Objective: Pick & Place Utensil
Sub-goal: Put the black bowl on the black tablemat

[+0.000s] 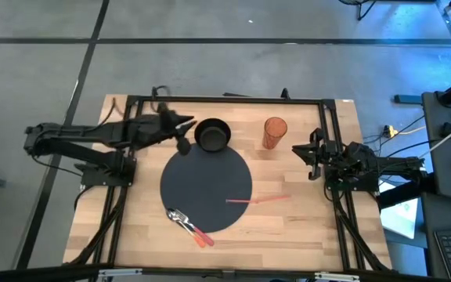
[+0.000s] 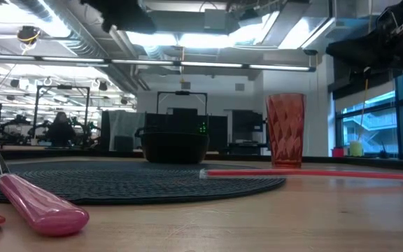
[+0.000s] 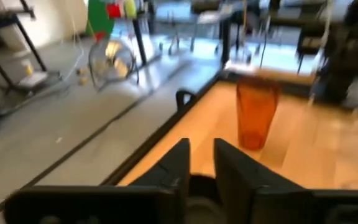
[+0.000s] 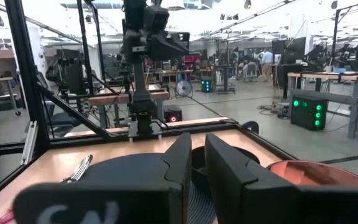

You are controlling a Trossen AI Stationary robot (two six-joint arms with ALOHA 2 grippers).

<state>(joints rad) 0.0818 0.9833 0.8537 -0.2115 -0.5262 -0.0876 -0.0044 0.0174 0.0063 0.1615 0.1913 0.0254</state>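
Two utensils, a fork and another piece with pink and red handles (image 1: 190, 225), lie on the near edge of the round black placemat (image 1: 207, 188); the fork's pink handle (image 2: 40, 206) shows close up in the low view. A red straw (image 1: 257, 199) lies partly on the mat's right edge. A black bowl (image 1: 213, 134) and an orange cup (image 1: 275, 131) stand toward the far edge. My left gripper (image 1: 189, 123) hovers partly open above the table, just left of the bowl. My right gripper (image 1: 297, 149) hovers slightly open, right of the cup. Neither touches anything.
A black metal frame (image 1: 225, 99) runs around the table's far and side edges. Bare wood (image 1: 304, 227) lies on the table's near right part. In the right wrist view the fork (image 4: 78, 169), bowl (image 4: 229, 155) and cup rim (image 4: 316, 171) show ahead of my fingers.
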